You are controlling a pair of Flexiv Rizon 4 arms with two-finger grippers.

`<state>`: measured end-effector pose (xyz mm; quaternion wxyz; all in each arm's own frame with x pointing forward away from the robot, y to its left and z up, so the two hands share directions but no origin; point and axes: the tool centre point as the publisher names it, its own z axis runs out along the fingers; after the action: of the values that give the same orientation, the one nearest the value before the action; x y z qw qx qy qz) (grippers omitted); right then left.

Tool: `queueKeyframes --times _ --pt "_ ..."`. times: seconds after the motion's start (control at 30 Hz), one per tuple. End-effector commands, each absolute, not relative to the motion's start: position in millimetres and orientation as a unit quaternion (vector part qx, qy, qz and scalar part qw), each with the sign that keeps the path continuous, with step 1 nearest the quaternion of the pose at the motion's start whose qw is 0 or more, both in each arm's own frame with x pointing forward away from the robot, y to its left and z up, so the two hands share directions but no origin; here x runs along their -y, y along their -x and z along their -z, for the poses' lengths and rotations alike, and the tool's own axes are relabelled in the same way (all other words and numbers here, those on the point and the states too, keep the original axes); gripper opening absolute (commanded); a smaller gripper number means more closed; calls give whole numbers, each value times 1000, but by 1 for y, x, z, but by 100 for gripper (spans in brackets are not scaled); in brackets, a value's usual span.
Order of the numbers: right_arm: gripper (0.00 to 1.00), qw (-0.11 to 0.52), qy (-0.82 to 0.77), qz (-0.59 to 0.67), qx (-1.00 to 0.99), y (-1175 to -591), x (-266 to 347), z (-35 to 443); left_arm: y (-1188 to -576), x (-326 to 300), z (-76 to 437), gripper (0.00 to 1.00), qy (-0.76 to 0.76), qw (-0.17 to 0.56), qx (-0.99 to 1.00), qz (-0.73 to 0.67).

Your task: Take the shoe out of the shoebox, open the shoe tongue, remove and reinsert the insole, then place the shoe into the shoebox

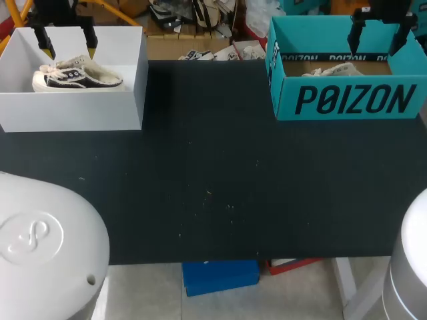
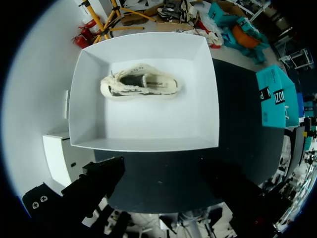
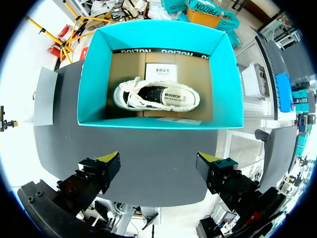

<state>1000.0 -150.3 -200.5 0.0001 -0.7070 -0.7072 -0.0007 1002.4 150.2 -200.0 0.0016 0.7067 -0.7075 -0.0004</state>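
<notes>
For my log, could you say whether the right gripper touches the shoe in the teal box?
Apart. The right wrist view shows the shoe far ahead of the open right gripper.

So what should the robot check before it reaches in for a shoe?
1. Left gripper open and holding nothing: ok.
2. Right gripper open and holding nothing: ok.
3. White shoebox has no lid on, and the white box's sneaker rests on its sole inside: ok.
4. Teal shoebox has no lid on, and the teal box's sneaker lies inside with its opening facing up: ok.
5. Each gripper sits over its own box, with nothing between it and the shoe: ok.
6. Laces loose enough to fold the tongue back: cannot tell.
</notes>
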Motion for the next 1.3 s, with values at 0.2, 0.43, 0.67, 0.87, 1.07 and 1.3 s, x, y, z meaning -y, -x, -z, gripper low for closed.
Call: queueKeyframes --times 0.2,0.43,0.67,0.87,1.07,1.3 --pt "100 0 707 1 707 -1000 150 200 -1008 -165 200 100 -592 -29 805 -12" --pt "100 0 707 1 707 -1000 150 200 -1012 -182 192 100 -394 -2 919 -35" --pt "100 0 707 1 707 -1000 150 200 -1023 -193 184 100 -273 -21 962 -12" --pt "100 0 707 1 707 -1000 150 200 -1023 -193 184 100 -273 -21 962 -12" --pt "100 0 707 1 707 -1000 150 200 -1020 -190 188 100 -196 -47 979 -12" --pt "100 0 707 1 707 -1000 150 200 -1048 -218 188 100 -148 -40 987 -44"
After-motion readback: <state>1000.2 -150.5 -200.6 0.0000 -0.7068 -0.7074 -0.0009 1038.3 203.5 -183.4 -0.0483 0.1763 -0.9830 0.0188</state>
